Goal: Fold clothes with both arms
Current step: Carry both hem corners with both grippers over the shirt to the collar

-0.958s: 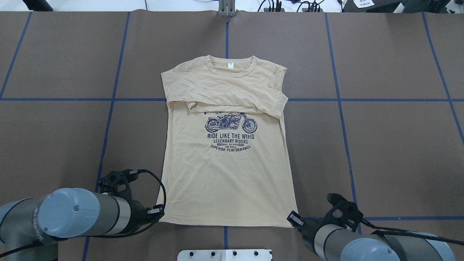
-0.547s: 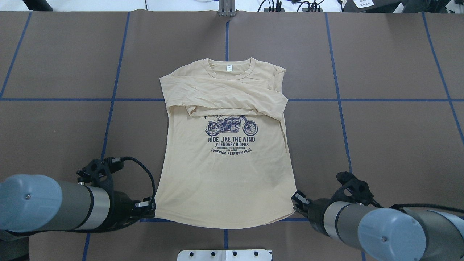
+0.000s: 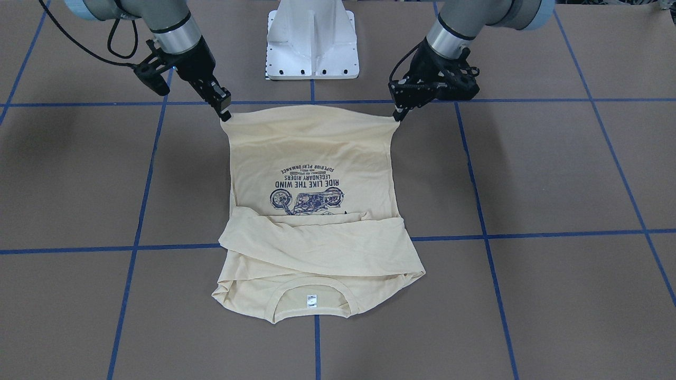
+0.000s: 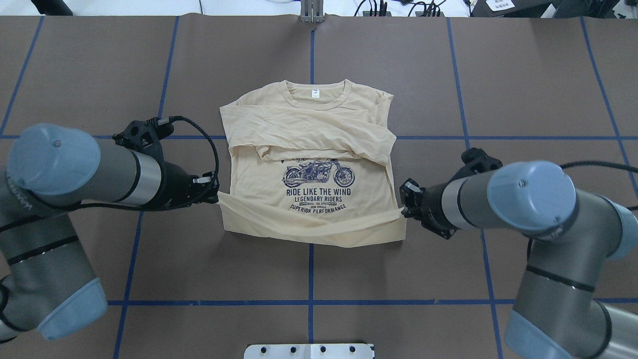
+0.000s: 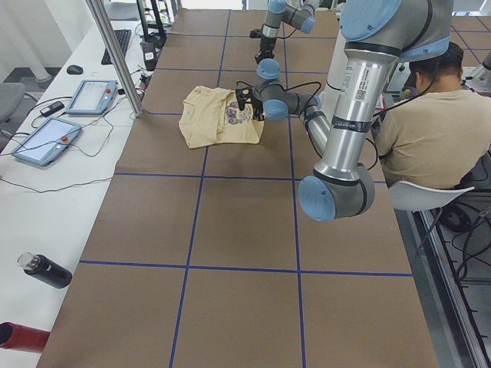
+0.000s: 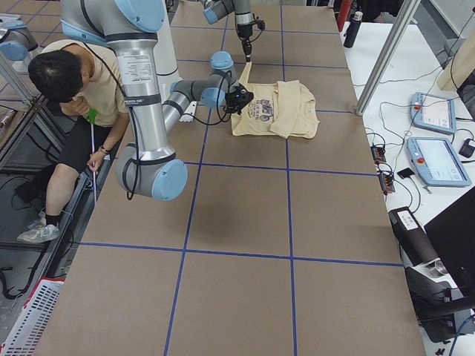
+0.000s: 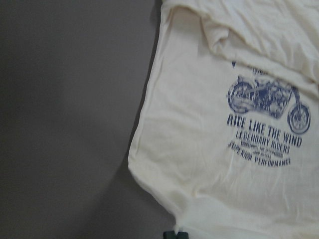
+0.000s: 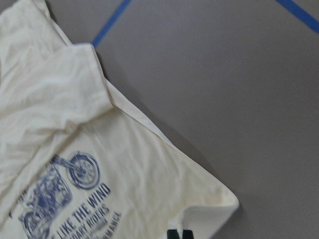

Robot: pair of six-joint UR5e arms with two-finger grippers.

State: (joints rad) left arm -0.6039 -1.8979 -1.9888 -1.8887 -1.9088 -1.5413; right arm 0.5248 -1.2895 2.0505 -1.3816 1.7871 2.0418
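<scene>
L hand (image 4: 217, 195), R hand (image 4: 401, 206) pinch T-shirt (image 4: 264, 199) hem corners.

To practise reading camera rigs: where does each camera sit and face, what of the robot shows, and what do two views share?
Front-facing: across the table, facing the robot; T-shirt, white base, left gripper at right, right gripper at left.
Overhead: behind the robot, looking down; left arm at left, right arm at right.
Exterior left: table's end; left arm nearest.
Exterior right: opposite end; right arm nearest.
Left wrist: down onto T-shirt; fingertips at bottom edge.
Right wrist: likewise, fingertips at bottom.
Shared: front-facing and overhead show the motorcycle print, inverted.
</scene>
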